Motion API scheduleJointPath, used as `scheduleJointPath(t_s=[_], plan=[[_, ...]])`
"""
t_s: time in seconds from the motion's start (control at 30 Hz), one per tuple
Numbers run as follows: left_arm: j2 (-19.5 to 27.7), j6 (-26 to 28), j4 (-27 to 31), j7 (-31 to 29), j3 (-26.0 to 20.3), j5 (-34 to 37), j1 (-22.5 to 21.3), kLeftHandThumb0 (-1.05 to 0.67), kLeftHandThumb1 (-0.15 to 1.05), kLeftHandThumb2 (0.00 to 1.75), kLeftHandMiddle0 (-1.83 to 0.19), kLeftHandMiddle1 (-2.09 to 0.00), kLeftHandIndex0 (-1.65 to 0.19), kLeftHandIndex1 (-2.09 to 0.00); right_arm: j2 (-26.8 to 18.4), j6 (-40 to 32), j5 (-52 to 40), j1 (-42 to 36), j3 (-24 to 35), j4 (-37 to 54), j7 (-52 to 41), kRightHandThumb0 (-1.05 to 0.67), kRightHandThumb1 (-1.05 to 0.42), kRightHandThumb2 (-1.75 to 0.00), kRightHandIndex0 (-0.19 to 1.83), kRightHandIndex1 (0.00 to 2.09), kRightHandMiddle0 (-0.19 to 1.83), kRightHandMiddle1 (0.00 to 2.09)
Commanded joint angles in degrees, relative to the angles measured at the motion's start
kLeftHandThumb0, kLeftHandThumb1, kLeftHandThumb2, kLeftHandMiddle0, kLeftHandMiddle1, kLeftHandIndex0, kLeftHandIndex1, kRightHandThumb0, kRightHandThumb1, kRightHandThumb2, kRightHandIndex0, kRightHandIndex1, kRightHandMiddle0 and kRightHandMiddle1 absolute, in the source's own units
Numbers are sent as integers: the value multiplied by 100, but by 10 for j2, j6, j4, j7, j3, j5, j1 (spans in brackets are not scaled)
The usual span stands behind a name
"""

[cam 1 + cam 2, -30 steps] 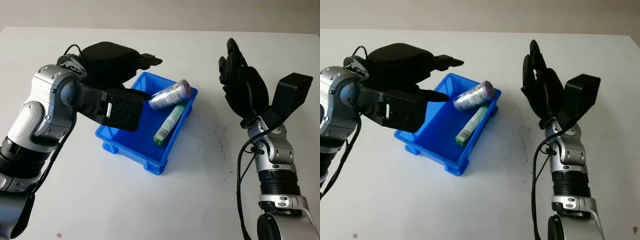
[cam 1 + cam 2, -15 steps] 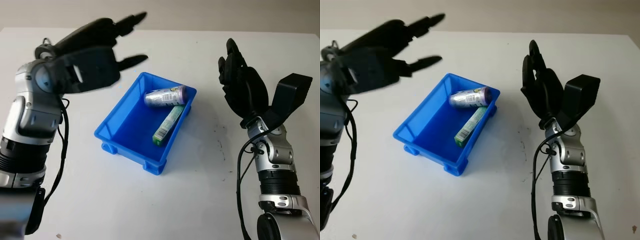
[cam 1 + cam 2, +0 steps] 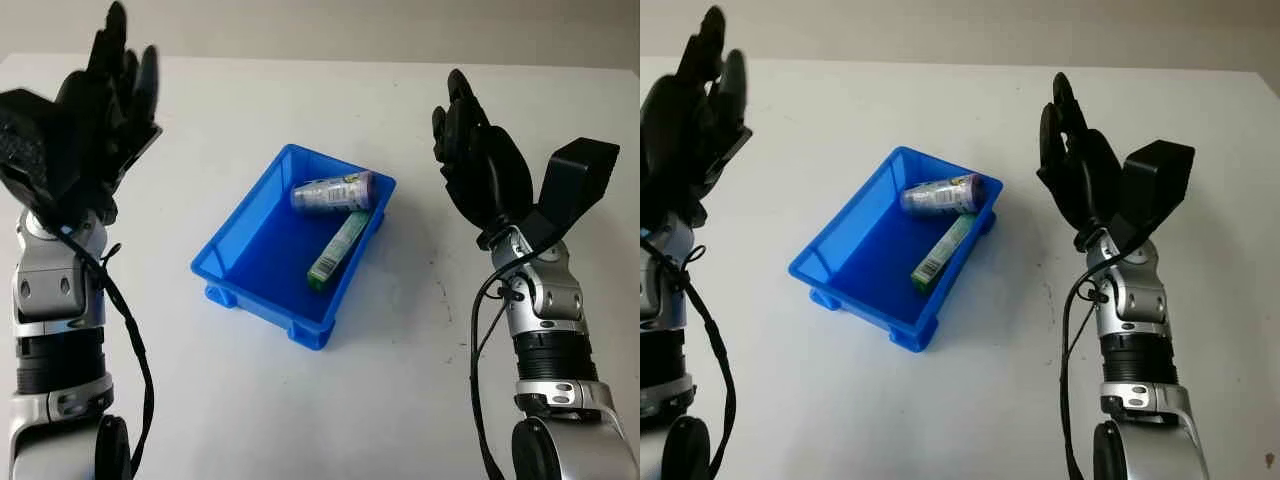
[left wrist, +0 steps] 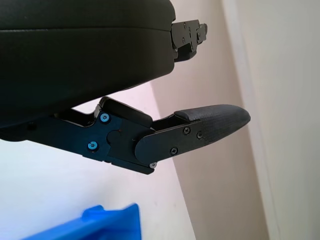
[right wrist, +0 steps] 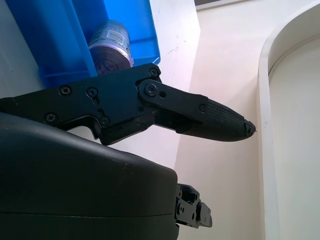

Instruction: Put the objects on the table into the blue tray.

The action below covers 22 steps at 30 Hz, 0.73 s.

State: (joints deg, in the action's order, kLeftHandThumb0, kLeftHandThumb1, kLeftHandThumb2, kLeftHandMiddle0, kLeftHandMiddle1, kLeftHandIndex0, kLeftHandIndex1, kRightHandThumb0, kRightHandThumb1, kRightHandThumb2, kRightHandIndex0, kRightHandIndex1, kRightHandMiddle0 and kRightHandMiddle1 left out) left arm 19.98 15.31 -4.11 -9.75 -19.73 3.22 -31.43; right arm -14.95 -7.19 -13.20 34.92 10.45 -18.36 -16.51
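Blue tray (image 3: 245, 270) sits on the white worktop (image 3: 330, 400) between the two raised arms, its long axis running diagonally away from the robot, and both of the task's things already lie inside it, toward its far end. Nearest of the two is one slim green-and-white box (image 3: 335, 248), lying flat along the tray's floor beside the wall on the right hand's side. Just beyond it, touching or nearly touching its far end, one silver can with a purple end (image 3: 333, 193) lies on its side across the far corner. The count is one tray, one box, one can, and I see nothing loose on the worktop around the tray. By my judgement the placing is done and the step in hand is a retreat to rest, so doing it well means keeping both arms high and wide of the tray walls so nothing nudges it, then checking the worktop for leftovers. The left hand (image 3: 85, 120) is held up well clear of the tray on its side, empty, fingers extended and pointing forward. The right hand (image 3: 485, 170) is likewise raised and empty on the other side, fingers (image 5: 215, 120) straight and uncurled.
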Motion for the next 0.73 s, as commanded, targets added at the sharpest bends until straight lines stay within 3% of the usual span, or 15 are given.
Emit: scheduleJointPath(t_s=[0.0,0.4,0.7], plan=[[11,-22,-16,-8,-7,13,19,-79,105,75,18,-5,19,-2,-3,10,4,10,0,0,2,-76,-105,-73,-19,0,-19,0],[-4,-85,-80,-9,1,58,55,-83,105,75,19,-3,19,0,-2,22,12,14,-2,-16,2,-78,-105,-74,-19,0,-19,0],[-3,-98,-84,-2,12,63,58,-83,105,73,18,-4,18,-2,-2,24,10,9,0,-14,-4,-78,-105,-73,-19,0,-19,0]])
